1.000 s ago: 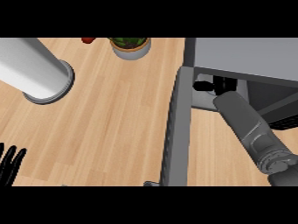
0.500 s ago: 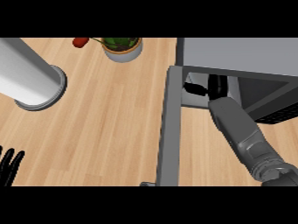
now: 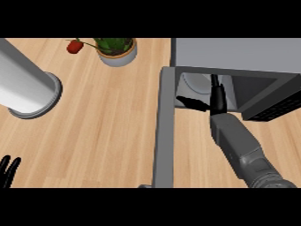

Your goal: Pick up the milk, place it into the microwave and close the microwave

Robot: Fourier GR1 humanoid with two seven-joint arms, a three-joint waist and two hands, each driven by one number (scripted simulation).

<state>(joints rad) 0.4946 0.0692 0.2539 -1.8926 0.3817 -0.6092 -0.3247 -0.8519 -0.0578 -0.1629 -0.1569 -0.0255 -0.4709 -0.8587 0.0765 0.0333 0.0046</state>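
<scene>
potted plant, white cylinder, wooden counter

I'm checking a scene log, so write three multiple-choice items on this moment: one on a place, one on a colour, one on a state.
1. Where is the right hand?
A. inside the microwave
B. on the plant pot
C. beside the cylinder

2. What colour is the small object beside the plant?
A. blue
B. red
C. yellow

3. How does the microwave door stand?
A. shut
B. off its hinges
C. open

Answers: 1 A, the forearm runs into the oven's opening. 2 B, it shows red left of the pot. 3 C, the door juts out edge-on toward the viewer, the cavity exposed.
</scene>
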